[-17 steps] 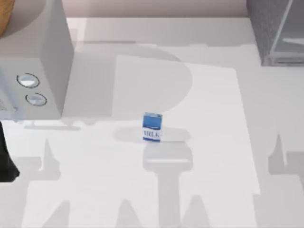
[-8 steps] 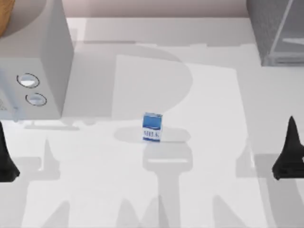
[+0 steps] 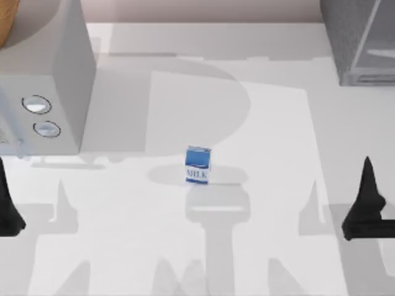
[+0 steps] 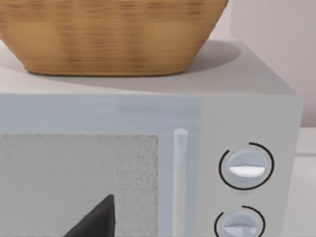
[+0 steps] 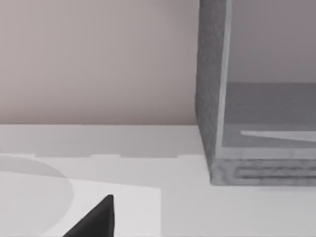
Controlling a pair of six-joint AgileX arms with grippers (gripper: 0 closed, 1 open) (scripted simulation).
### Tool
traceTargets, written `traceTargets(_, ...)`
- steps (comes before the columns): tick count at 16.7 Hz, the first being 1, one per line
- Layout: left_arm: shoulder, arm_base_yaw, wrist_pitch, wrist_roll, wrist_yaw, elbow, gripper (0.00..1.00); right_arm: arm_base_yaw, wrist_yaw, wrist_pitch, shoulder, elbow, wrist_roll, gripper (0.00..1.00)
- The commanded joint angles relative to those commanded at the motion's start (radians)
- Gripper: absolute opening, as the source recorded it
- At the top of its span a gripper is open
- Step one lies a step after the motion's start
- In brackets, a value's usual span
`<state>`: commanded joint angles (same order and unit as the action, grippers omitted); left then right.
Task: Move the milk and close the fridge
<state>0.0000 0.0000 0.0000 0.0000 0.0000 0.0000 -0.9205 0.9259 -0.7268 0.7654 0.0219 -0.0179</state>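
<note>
The small boxy milk carton (image 3: 197,164), blue on top and white below with blue "MILK" lettering, stands upright near the middle of the pale desk (image 3: 271,123), touched by neither arm. The large dark-grey speckled fridge (image 3: 358,37) sits at the desk's far right corner, and the plain light-grey box with two round dials (image 3: 46,80), a woven tan basket (image 4: 111,34) on top of it, stands at the far left. The right claw (image 3: 365,206) hovers near the desk's right edge, well apart from the carton, and the left claw (image 3: 7,203) sits at the left edge; whether either claw is spread or pressed together I cannot tell.
</note>
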Motion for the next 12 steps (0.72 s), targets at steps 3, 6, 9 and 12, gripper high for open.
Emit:
traceTargets(3, 0.000, 0.000, 0.000, 0.000, 0.000, 0.000, 1.00, -0.011, 0.012, -0.020, 0.032, 0.027, -0.001, 1.00)
traceTargets(6, 0.000, 0.000, 0.000, 0.000, 0.000, 0.000, 1.00, -0.042, 0.055, -0.086, 0.159, 0.123, -0.002, 1.00)
traceTargets(9, 0.000, 0.000, 0.000, 0.000, 0.000, 0.000, 1.00, -0.080, 0.120, -0.178, 0.378, 0.265, -0.002, 1.00)
traceTargets(12, 0.000, 0.000, 0.000, 0.000, 0.000, 0.000, 1.00, -0.117, 0.193, -0.281, 0.665, 0.435, -0.003, 1.00)
